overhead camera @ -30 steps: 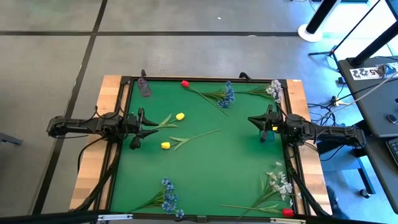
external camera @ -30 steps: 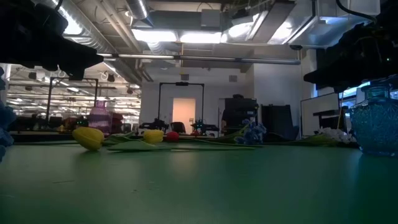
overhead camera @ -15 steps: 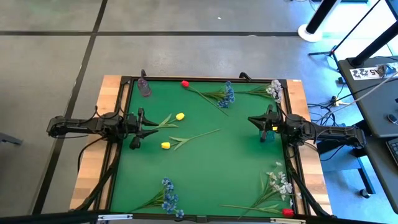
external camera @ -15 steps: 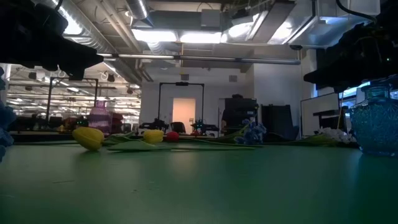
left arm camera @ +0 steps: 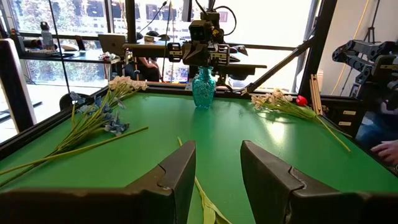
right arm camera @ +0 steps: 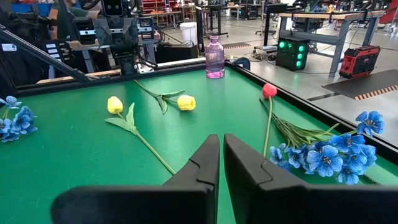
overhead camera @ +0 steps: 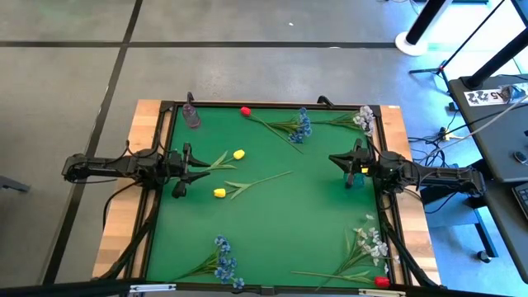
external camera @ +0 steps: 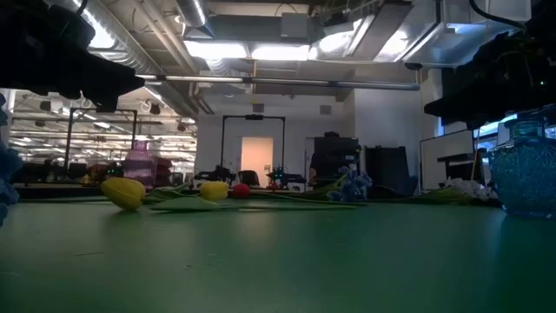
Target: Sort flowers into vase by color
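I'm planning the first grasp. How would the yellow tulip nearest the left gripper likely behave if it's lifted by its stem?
The yellow tulip has a thin stem with a plump bud at one end, so it would probably droop bud-down if gripped far from the bud. It looks light, likely easy to lift. Lying flat on the green mat, the slim stem may slip between the open left gripper fingers.

1. no text, label, brand or number can be read for certain in any view.
2. a white tag (overhead camera: 493, 96) on the dark stand right of the table carries dark marks, too small to make out.
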`<state>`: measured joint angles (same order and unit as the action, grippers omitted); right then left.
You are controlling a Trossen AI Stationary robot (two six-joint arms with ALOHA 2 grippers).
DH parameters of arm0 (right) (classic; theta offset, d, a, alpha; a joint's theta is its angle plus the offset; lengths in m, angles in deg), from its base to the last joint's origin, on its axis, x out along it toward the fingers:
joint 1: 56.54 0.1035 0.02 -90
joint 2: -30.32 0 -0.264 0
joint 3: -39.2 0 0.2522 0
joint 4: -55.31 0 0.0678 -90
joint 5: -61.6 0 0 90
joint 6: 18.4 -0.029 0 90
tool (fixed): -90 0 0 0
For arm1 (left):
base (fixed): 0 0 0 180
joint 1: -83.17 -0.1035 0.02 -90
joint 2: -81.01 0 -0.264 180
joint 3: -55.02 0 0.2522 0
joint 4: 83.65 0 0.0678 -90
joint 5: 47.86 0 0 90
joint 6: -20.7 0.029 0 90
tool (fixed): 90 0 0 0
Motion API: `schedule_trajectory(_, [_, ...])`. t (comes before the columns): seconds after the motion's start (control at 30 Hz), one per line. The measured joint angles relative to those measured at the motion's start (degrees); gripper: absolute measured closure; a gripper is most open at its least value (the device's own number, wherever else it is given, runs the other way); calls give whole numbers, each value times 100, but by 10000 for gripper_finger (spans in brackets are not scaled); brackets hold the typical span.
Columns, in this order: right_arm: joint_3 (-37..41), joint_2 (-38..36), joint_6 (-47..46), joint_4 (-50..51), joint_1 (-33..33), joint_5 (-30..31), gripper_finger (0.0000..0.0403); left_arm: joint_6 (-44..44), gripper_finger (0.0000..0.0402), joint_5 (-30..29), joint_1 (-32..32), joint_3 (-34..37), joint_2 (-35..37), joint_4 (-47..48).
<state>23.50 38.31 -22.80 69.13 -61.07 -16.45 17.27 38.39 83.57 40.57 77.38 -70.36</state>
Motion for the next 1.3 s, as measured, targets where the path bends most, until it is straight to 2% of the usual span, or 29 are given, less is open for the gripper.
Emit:
schedule_trajectory(0.3, [22, -1, -29, -150, 2, 55, 379, -2, 278, 0, -2, -2, 2, 2])
schedule_trajectory(0.5, [31, 5, -1486, -502, 1, -84, 379, -2, 278, 0, -1, -2, 1, 1])
schedule_trajectory(0.6, [20, 93, -1378, -997, 1, -110, 379, -1, 278, 0, -1, -2, 2, 0])
schedule_trajectory(0.73, [14, 258, -1337, -1835, 210, -872, 379, -2, 278, 0, 0, -2, 2, 0])
schedule_trajectory(0.77, [-1, 411, -1339, -2044, 340, -826, 379, -2, 278, 0, -2, -2, 2, 0])
schedule_trajectory(0.97, [-477, 1672, -1365, -1756, 1126, 1103, 379, -2, 278, 0, 0, -2, 2, 0])
schedule_trajectory(1.07, [-1028, 2338, -1492, -1119, 1151, 2050, 378, -2, 278, 0, 0, -2, 2, 0])
schedule_trajectory(1.17, [-1853, 2947, -1468, -262, 752, 2281, 360, -2, 278, 0, 0, -2, 2, 0])
schedule_trajectory(1.3, [-3075, 3629, -1555, 1212, -193, 1997, 294, -2, 278, 0, 0, -2, 2, 0])
